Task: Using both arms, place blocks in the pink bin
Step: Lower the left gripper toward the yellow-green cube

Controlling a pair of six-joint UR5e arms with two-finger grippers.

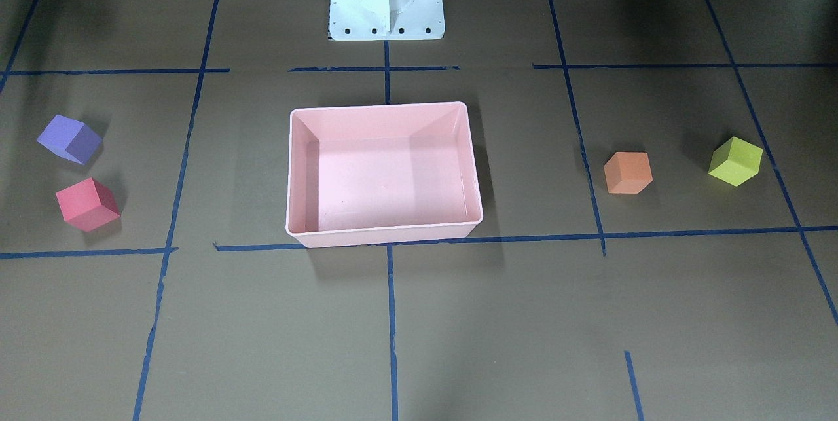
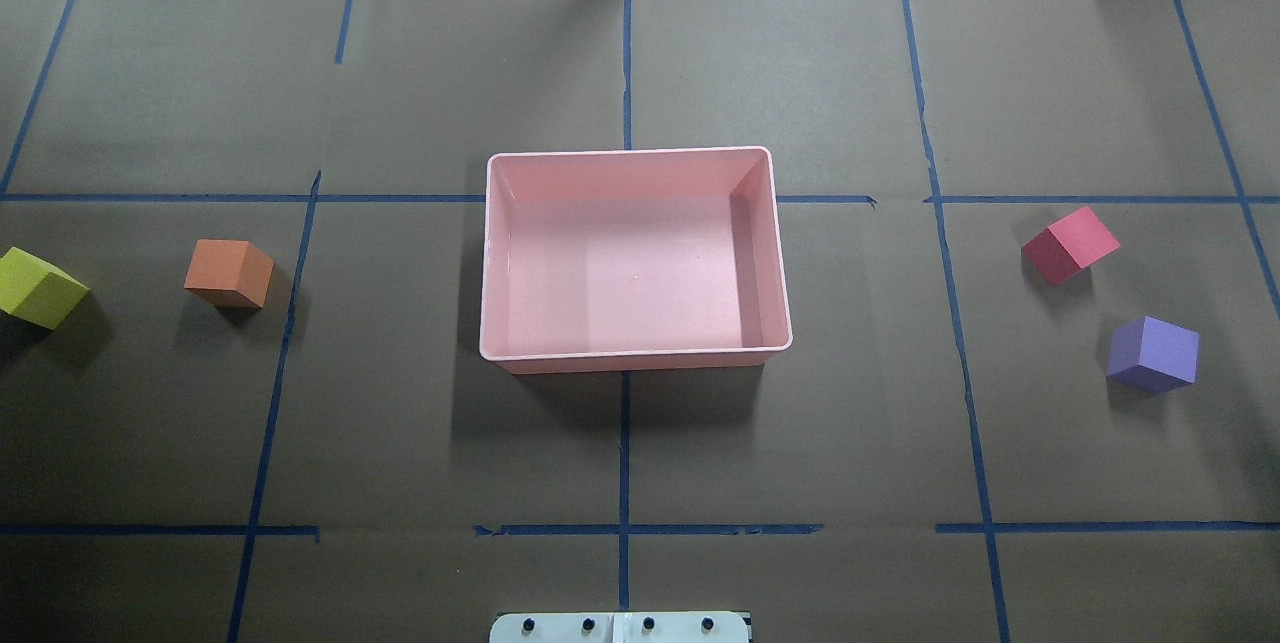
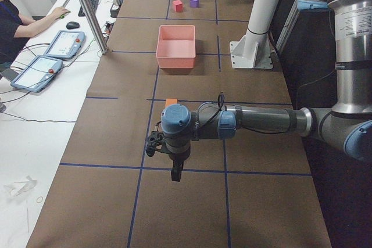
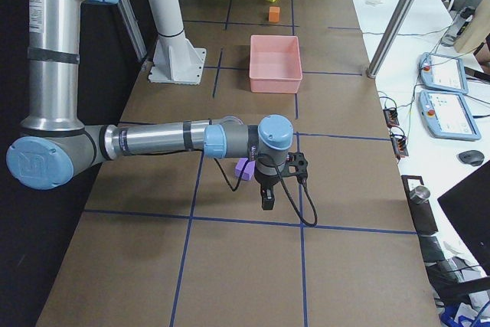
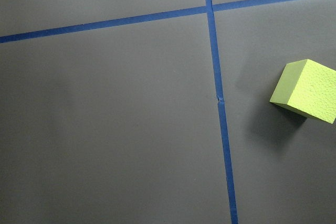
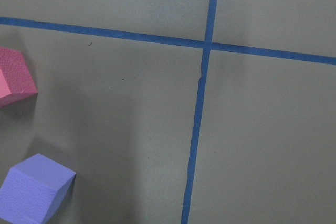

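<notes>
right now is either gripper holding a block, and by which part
Nothing: the purple block, red block, orange block and yellow-green block all lie free on the table.

Nothing legible is showing anywhere I look; only a pale mark on the joint cap (image 4: 34,163) of the right arm (image 4: 153,140), too blurred to read.

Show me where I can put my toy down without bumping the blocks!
Bare table lies between the bin and the orange block, between the bin and the red block, and in the wide strip from the bin to the base. The bin is empty too. Crowded at both ends: yellow-green block by orange, purple block by red.
</notes>
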